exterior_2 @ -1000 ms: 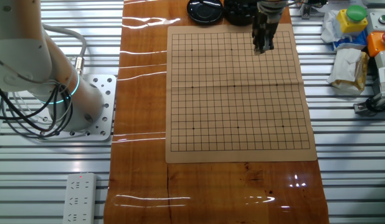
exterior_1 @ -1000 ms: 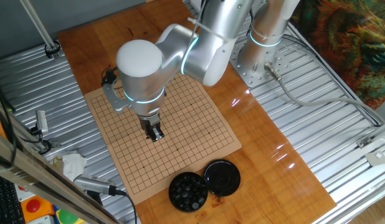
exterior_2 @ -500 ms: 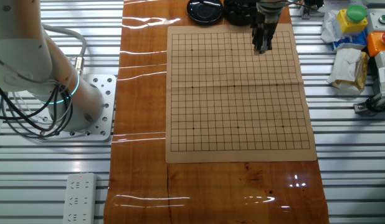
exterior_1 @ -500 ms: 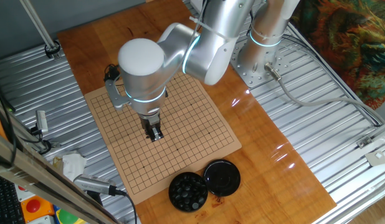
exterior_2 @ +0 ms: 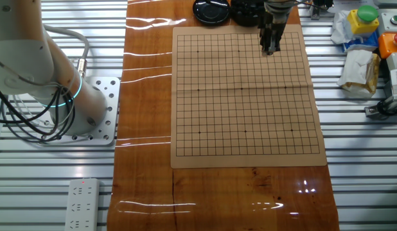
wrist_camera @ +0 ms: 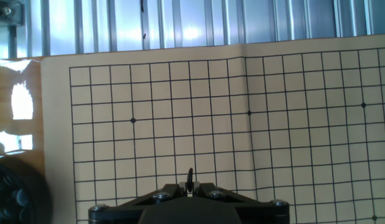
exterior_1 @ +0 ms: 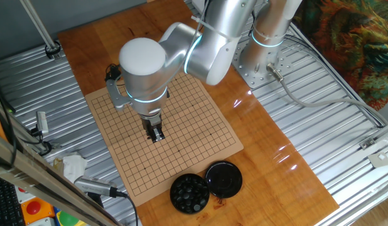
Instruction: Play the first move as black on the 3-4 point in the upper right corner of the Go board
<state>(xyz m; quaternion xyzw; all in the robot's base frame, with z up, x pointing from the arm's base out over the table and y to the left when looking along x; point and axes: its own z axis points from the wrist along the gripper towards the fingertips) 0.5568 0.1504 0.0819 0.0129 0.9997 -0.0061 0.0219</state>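
One fixed view: arm (exterior_1: 200, 44) reaches over the Go board (exterior_1: 200, 129). The gripper (exterior_1: 157, 135) points straight down, tips well above the grid, roughly mid-board and toward the bowl side. Fingers look pressed together; what sits between them is too small to resolve here. The black bowl of stones (exterior_1: 189, 192) stands on the desk (exterior_1: 269, 163) just off the board's near edge, with the flat black lid (exterior_1: 223, 178) touching beside it.

The other fixed view: the gripper (exterior_2: 270, 49) hangs over the board's (exterior_2: 243, 128) far right region, near the corner closest to the bowl (exterior_2: 247, 13) and the lid (exterior_2: 212, 11). Fingers narrow, no clear gap. No stone on the grid.

Hand view: the fingertips meet at the bottom centre, clenched on a thin dark sliver, apparently the black stone (wrist_camera: 190, 178) seen edge-on. Below lies the board (wrist_camera: 286, 149), its grid bare, star points visible. The bowl (wrist_camera: 15, 193) shows at the lower left, off the board's edge.
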